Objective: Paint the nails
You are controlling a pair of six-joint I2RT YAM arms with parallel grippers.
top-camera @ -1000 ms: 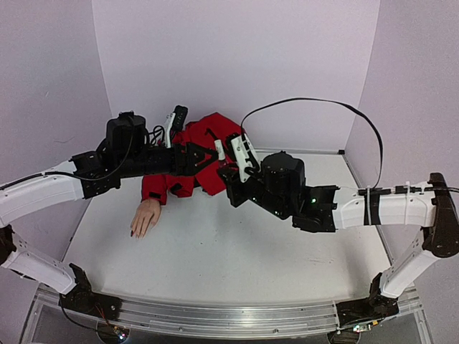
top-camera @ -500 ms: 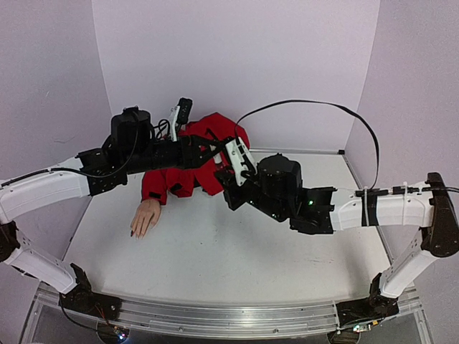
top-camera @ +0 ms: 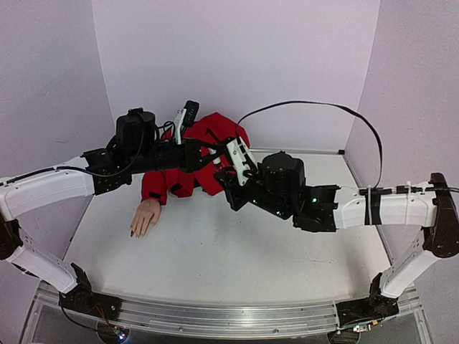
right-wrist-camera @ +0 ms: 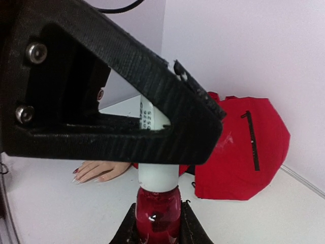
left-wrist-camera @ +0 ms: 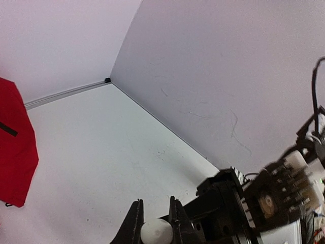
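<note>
Nearest us, toward the left edge of the table (top-camera: 237,272), we see the mannequin hand (top-camera: 147,213) lying flat. Its dark nails (top-camera: 133,232) point at the near edge. Beyond it, above the table's middle, our right claw (right-wrist-camera: 158,223) is clamped on the red polish bottle (right-wrist-camera: 157,208), and our left claw (left-wrist-camera: 155,213) is closed around its white cap (left-wrist-camera: 156,231). The red sleeve (top-camera: 208,143) lies by the far edge.

Bright red jacket sleeve (top-camera: 192,150), beige mannequin hand (top-camera: 146,213), nails (right-wrist-camera: 76,171) dark, deep red polish bottle (right-wrist-camera: 157,213), white cap (right-wrist-camera: 158,177) with black print, white bench (top-camera: 215,265), pale lilac walls (top-camera: 237,57), arms (top-camera: 43,190) white and black.
</note>
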